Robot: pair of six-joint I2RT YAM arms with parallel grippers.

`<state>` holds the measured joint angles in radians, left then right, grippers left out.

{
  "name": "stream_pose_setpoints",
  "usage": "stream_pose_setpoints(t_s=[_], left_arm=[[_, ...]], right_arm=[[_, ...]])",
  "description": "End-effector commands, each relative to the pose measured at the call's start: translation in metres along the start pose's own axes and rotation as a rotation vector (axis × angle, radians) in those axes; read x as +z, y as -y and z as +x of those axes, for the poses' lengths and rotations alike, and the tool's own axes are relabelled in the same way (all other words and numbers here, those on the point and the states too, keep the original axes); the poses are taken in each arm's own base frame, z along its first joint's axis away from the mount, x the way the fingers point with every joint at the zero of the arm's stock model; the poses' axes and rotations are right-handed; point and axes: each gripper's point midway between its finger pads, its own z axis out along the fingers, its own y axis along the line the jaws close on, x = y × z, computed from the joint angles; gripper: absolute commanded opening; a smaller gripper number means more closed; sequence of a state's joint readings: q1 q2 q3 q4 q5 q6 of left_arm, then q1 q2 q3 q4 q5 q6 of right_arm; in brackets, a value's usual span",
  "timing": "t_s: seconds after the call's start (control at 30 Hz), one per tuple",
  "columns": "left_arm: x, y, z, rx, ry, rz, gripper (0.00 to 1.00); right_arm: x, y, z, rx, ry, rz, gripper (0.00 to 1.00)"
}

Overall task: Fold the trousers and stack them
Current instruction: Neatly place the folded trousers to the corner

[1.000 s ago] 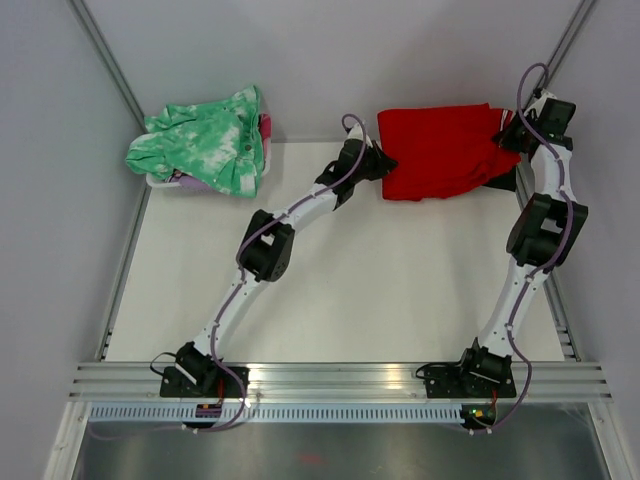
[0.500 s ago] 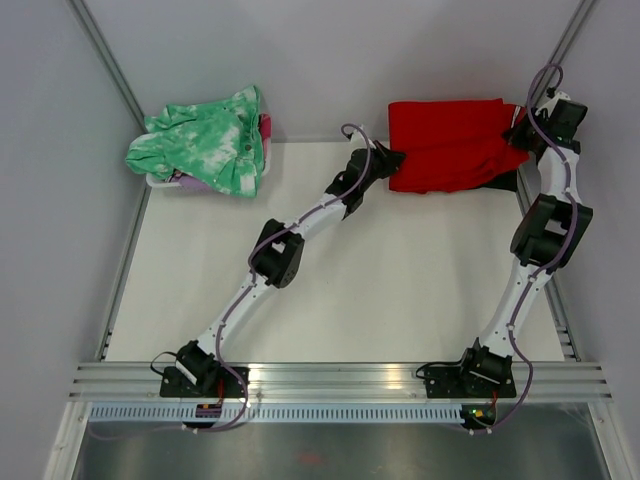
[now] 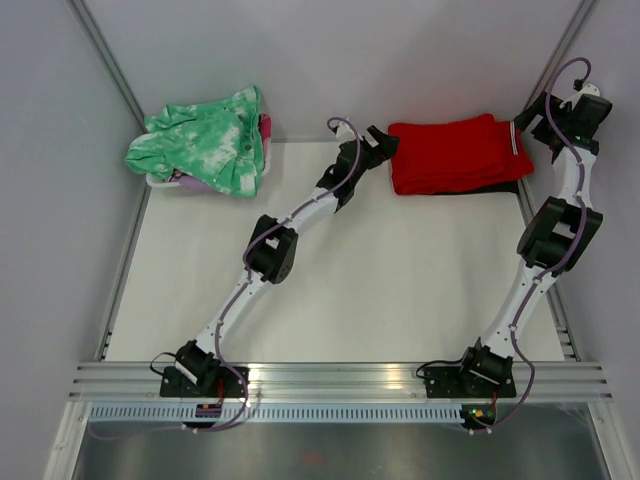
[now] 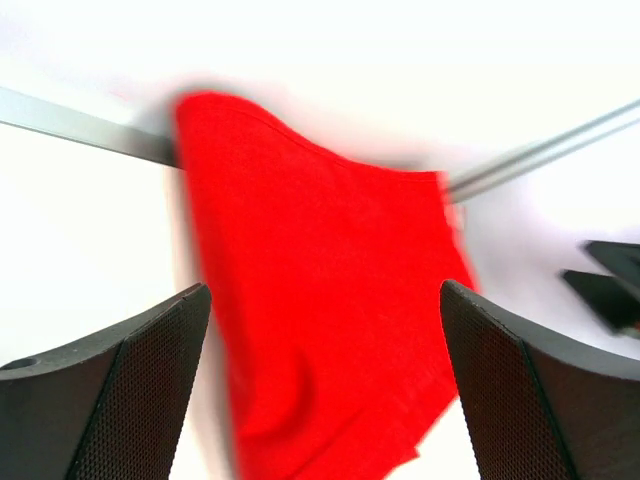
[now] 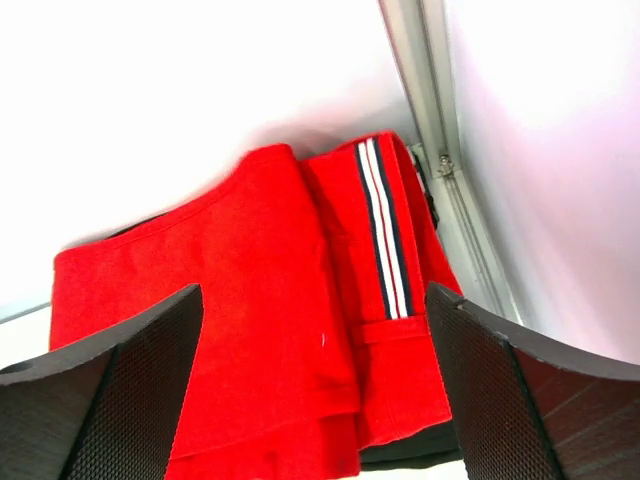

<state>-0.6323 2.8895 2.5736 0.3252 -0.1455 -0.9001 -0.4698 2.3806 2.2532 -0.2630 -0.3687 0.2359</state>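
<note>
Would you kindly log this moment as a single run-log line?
trousers: folded, atop black cloth, far right | left gripper: open, empty | right gripper: open, empty

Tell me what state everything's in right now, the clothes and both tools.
Trousers: folded, lying flat on the black cloth, striped trim at the right end.
Black cloth: under the trousers, mostly covered.
Green-and-white garment: crumpled in a heap, not folded.
Left tool: open, holding nothing.
Right tool: open, holding nothing.
</note>
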Motion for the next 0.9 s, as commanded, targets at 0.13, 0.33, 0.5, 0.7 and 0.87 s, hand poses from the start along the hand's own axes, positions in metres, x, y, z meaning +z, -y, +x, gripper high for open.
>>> stream_pose_setpoints(t_s=[0.13,0.33,0.5,0.7,0.87], left_arm=[[-0.052,0.121,-0.132,0.297,-0.011,0.065,1.00],[-0.139,0.136,-0.182,0.467,-0.127,-0.050,1.00],[-0.246,0.071,-0.198,0.594,-0.332,-0.303,1.00],[-0.389,0.018,-0.208,0.508,-0.392,-0.394,1.00],[-0.466,0.013,-0.185,0.432,-0.407,-0.314,1.00]], right_arm=[[-0.099,-0.107,-0.118,-0.169,0.210,-0.169,0.98],[-0.163,-0.229,-0.067,-0.329,0.150,-0.393,0.98],[-0.226,-0.283,-0.008,-0.183,0.123,-0.554,0.98],[-0.274,-0.291,0.086,-0.060,-0.019,-0.685,0.98],[-0.301,-0.285,0.132,0.015,-0.086,-0.683,0.98]])
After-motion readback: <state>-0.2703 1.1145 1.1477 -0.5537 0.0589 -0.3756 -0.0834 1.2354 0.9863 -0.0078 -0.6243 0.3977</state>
